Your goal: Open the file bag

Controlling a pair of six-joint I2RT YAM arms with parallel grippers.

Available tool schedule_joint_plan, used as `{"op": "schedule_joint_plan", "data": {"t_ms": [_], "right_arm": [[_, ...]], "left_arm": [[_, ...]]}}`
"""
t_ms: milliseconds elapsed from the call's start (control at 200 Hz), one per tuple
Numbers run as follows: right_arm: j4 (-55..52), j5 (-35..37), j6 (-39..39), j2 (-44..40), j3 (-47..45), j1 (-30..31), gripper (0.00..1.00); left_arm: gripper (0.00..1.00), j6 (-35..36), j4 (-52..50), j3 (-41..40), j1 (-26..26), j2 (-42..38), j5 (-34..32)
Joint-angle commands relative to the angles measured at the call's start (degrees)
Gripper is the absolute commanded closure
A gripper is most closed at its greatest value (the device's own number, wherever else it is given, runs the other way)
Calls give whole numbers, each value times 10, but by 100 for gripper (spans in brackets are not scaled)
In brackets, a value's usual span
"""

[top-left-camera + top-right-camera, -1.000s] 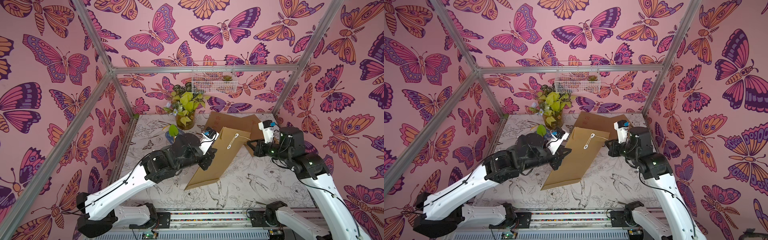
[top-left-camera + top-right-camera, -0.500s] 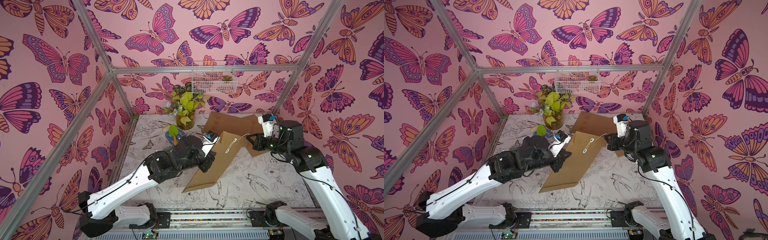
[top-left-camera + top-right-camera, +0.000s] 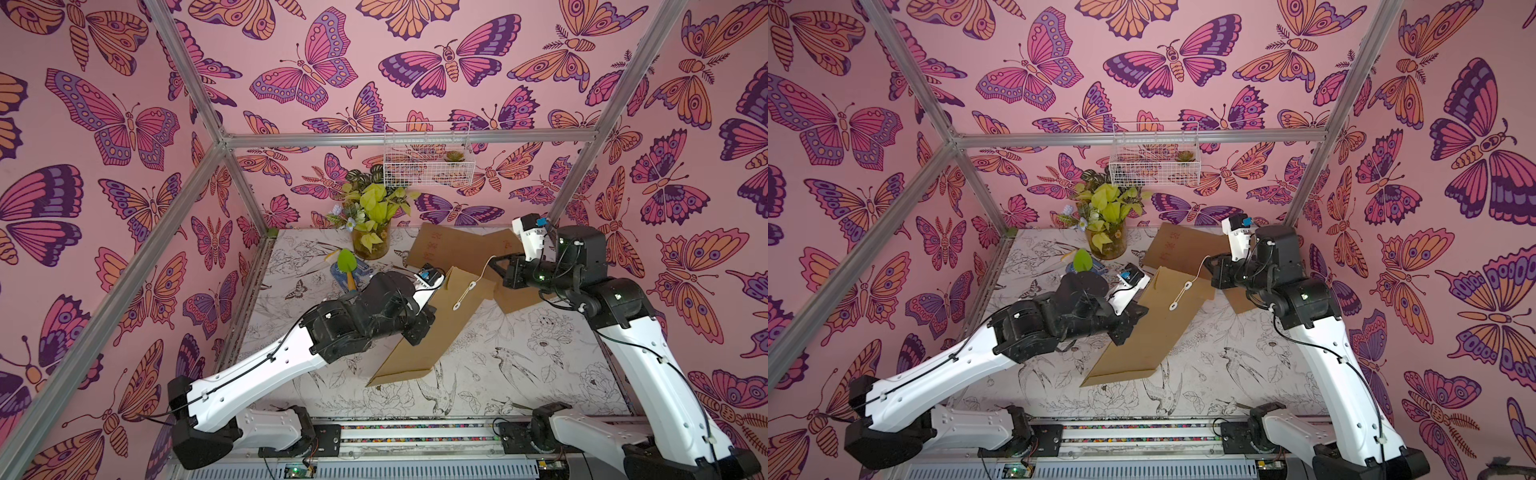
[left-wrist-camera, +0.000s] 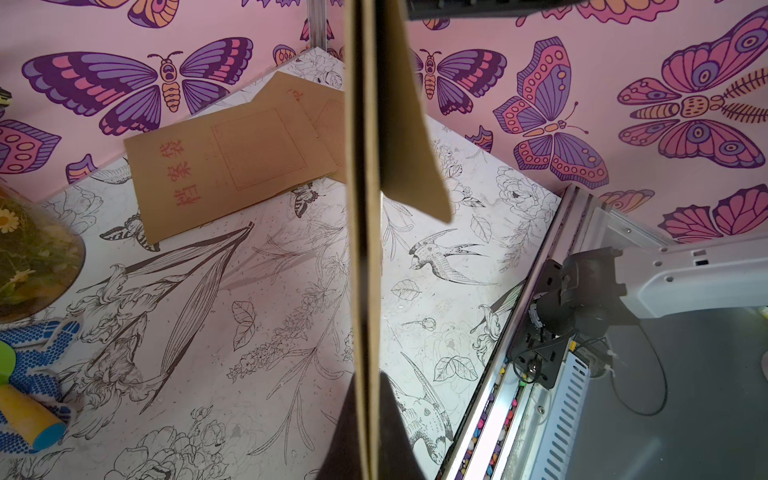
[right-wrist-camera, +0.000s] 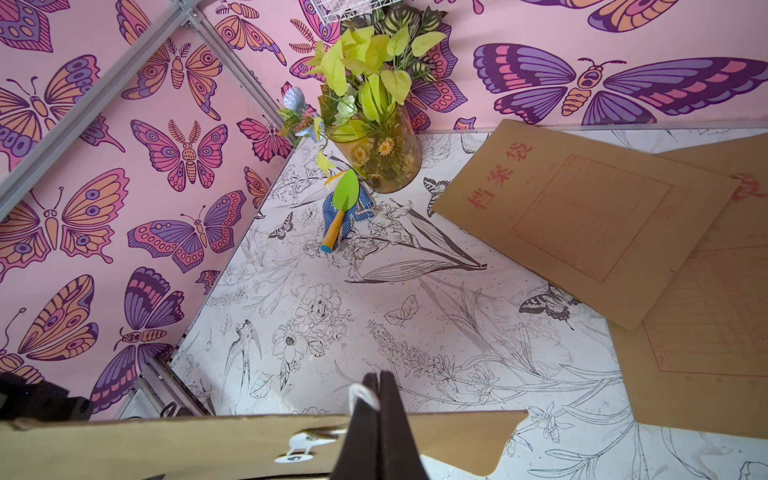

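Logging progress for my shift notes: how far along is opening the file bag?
Done: left gripper clamps the file bag by its edge, held up at a tilt. In hand: right gripper pinches the white string, stretched off the bag. To do: string links both discs; flap not yet folded back.

near right counter (image 3: 519, 374) lies bare. the tilted file bag (image 3: 432, 328) bars the middle; flat bags (image 3: 449, 245) cover the far right, vase (image 3: 371, 245) and trowel (image 3: 347, 266) crowd the far left.
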Motion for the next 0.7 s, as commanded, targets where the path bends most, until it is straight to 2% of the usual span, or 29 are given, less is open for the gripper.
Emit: {"op": "schedule_joint_plan", "data": {"t_ms": [0,381,546,666,696], "right_arm": [[-23,-24,-21,7,23,2,100],[-7,-135,-10,31,35,2,100],[-8,-134,-8,32,44,2,100],[-33,-105,-23,47,89,2,100],[-37,-95,-26,52,101,2,100]], "left_arm": [[99,-12,26,-23,0,-2,3],[99,-29,73,-49,0,7,-1],[99,-46,114,-47,7,10,-6],[99,-42,140,-28,22,10,9],[99,-39,148,-24,25,31,12]]}}
